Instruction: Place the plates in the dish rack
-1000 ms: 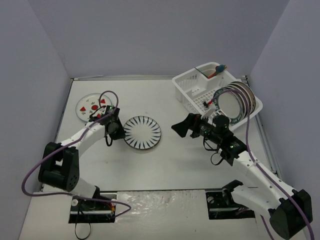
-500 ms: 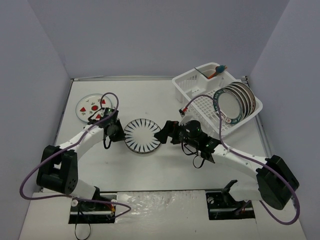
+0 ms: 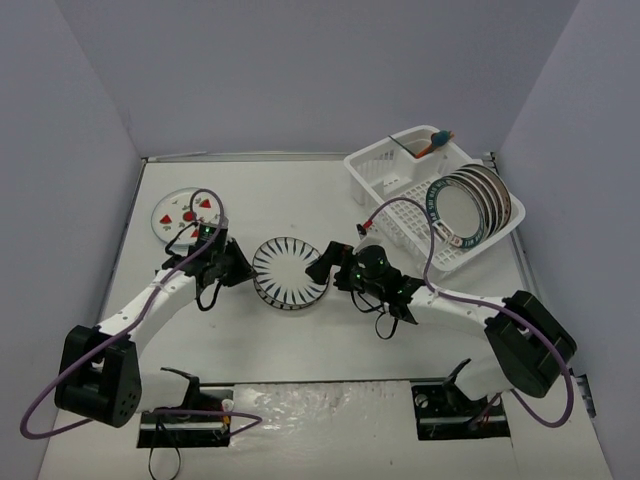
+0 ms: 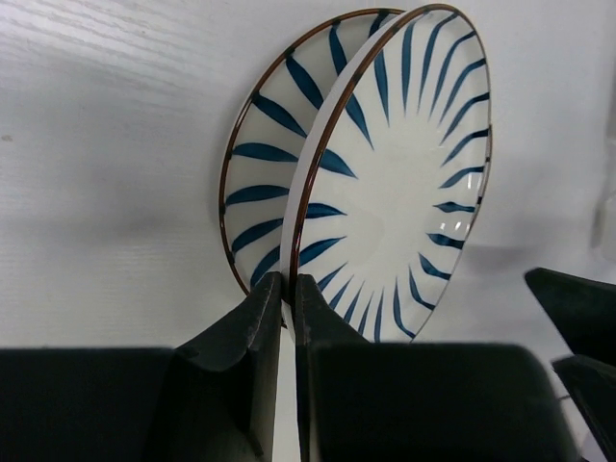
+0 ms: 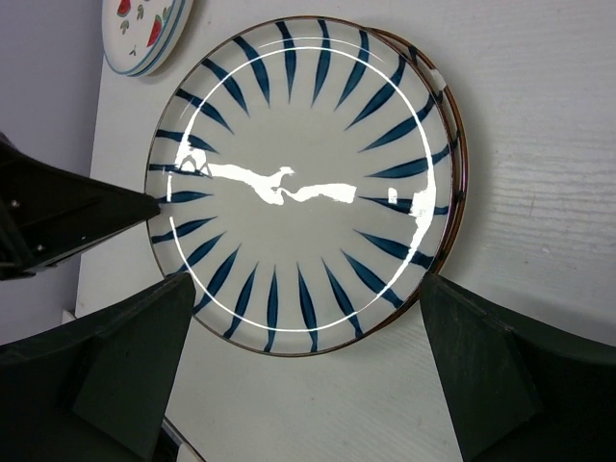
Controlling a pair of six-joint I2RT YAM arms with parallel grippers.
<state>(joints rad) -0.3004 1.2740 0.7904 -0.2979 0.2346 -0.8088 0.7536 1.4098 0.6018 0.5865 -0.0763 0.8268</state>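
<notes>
The black radial-striped plate [image 3: 290,272] is at the table's middle, its left rim raised. My left gripper [image 3: 248,272] is shut on that rim; in the left wrist view the fingers [image 4: 260,318] pinch the edge of the plate [image 4: 404,173]. A second striped outline [image 4: 255,183] shows behind it; I cannot tell whether it is a reflection. My right gripper [image 3: 325,265] is open at the plate's right side, its jaws [image 5: 306,281] wide apart around the near rim of the plate [image 5: 298,183], not touching. The strawberry plate [image 3: 185,212] lies flat at the far left.
The white dish rack [image 3: 365,185] stands at the back right with at least four plates [image 3: 465,205] upright in it and a utensil in its corner cup [image 3: 435,142]. The strawberry plate also shows in the right wrist view [image 5: 144,29]. Grey walls enclose the table.
My right arm has swung left from beside the rack to the striped plate's right side. My left gripper has tilted the plate's left rim up and shifted it slightly right.
</notes>
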